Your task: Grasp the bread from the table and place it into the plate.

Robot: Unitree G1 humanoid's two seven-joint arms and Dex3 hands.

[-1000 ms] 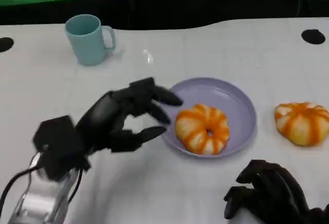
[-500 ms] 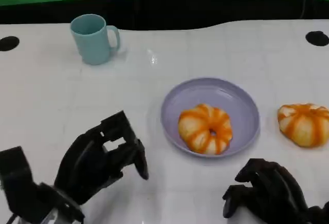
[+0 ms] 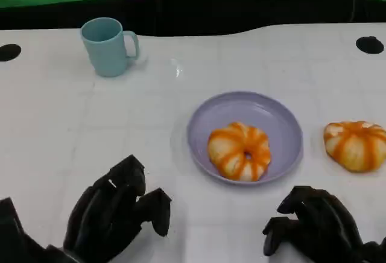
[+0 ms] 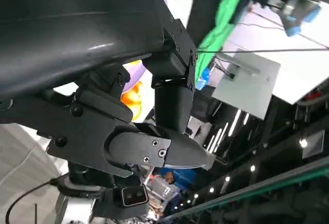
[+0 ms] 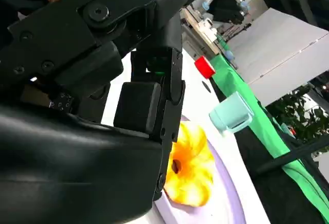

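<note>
One bread point(image 3: 239, 151) already lies in the plate point(image 3: 274, 118), toward the near rim, so what matters to me now is the second bread point(image 3: 356, 145), sitting on the white table point(image 3: 181, 112) just beyond the plate's rim at about 3 o'clock from it. My right hand point(image 3: 316, 227) rests low at the near edge, fingers curled in with nothing in them, and that loose bread lies at roughly 1 o'clock from it, near but apart. My left hand point(image 3: 117, 209) is also curled and holds nothing; from there the same bread is far off toward 2 o'clock, with the plate between. So the right hand is plainly the nearer one, I judge. The bread is a round ring with no long axis to speak of, so any approach angle should serve. From it the plate lies at 9 o'clock. A pale blue mug point(image 3: 108, 46) stands well away at the far left.
</note>
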